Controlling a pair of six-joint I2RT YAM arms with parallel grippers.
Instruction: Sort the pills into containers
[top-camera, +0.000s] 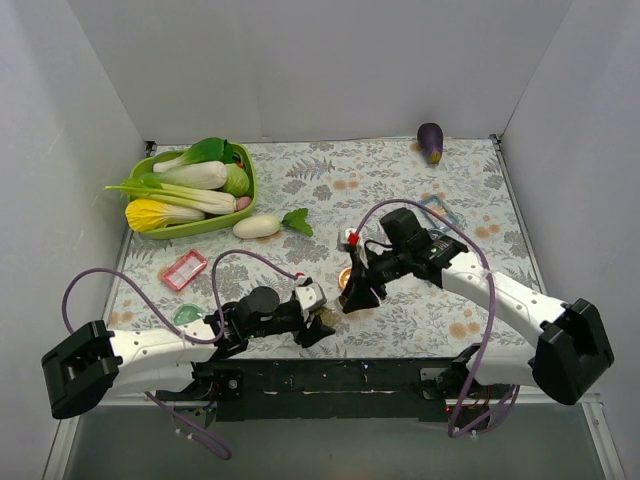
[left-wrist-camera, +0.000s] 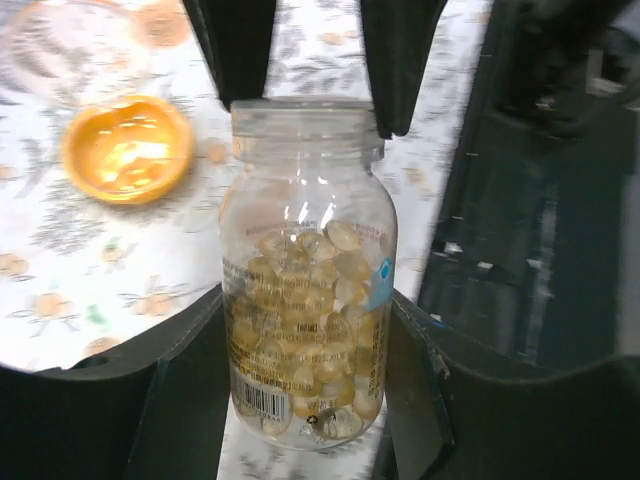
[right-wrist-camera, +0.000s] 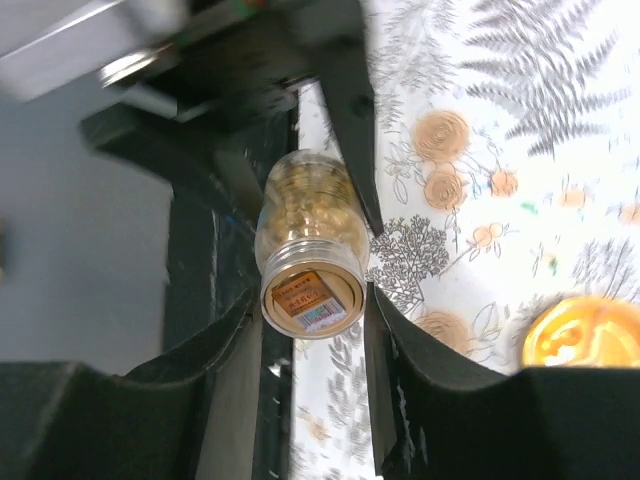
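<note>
A clear pill bottle (left-wrist-camera: 305, 250) half full of yellow capsules is held between both grippers just above the table's near edge. My left gripper (left-wrist-camera: 305, 300) is shut on its lower body. My right gripper (right-wrist-camera: 312, 300) is closed around its neck end (right-wrist-camera: 312, 295), its fingers (left-wrist-camera: 240, 50) showing at the rim in the left wrist view. An amber-orange dish (left-wrist-camera: 127, 148) lies on the cloth beside the bottle; it also shows in the top view (top-camera: 345, 277) and the right wrist view (right-wrist-camera: 585, 335). A pale green dish (top-camera: 186, 314) lies at the left. In the top view the left gripper (top-camera: 318, 328) and right gripper (top-camera: 357, 297) meet.
A green basket (top-camera: 245, 205) of vegetables stands at the back left, with a white radish (top-camera: 257, 226) beside it. A pink box (top-camera: 184, 269) lies at the left and an eggplant (top-camera: 430, 142) at the back right. A clear round thing (left-wrist-camera: 75, 50) lies near the orange dish.
</note>
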